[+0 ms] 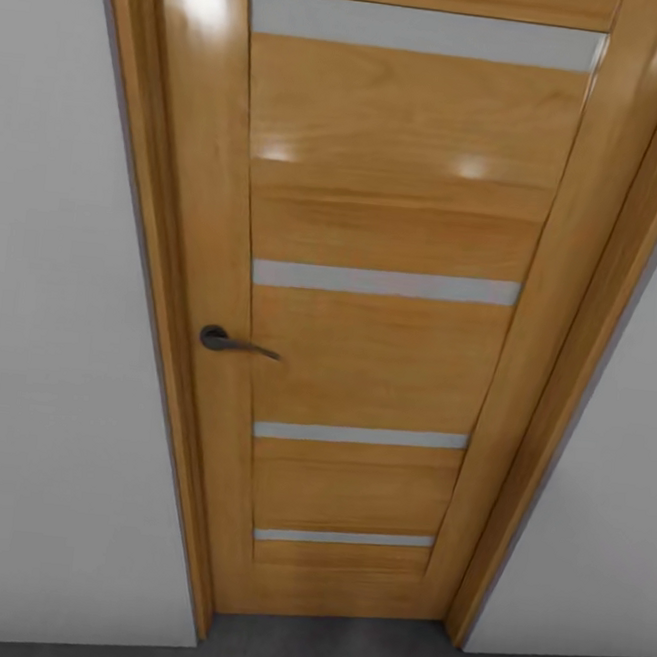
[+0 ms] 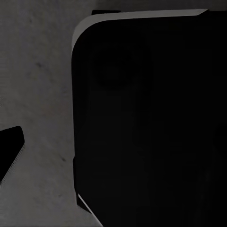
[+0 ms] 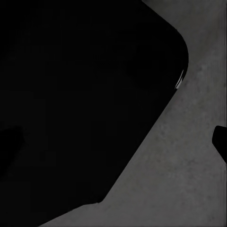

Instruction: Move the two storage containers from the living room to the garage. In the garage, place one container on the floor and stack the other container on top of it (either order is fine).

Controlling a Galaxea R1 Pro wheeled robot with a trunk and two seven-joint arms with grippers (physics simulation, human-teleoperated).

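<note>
Nearest to me, under my left wrist, a big black rounded-corner slab of my own body (image 2: 151, 123) blocks most of the look down, with grey speckled concrete floor (image 2: 38, 94) beside it. One dark fingertip of my left claw (image 2: 9, 149) pokes in at the edge; the other finger is out of sight, so I cannot tell whether that claw is spread or pressed together. Under my right wrist it is much the same: a large black rounded body panel (image 3: 80, 94) over the same rough grey concrete (image 3: 184, 179), and a dark sliver of one finger of my right claw (image 3: 221, 139) at the border. Again I cannot tell how that claw stands, nor whether anything is pinched in either.

Farther off, my head camera looks down on a narrow strip of dark grey floor (image 1: 337, 656) at the foot of a shut orange-brown wooden door (image 1: 376, 353). Four horizontal frosted grey strips cross its panel, and a dark metal lever handle (image 1: 232, 341) sits on its left stile. Plain white walls (image 1: 56, 342) flank the wooden frame on both sides. I am facing the garage door, close up, and the red-orange storage bins are nowhere in what I can see.
</note>
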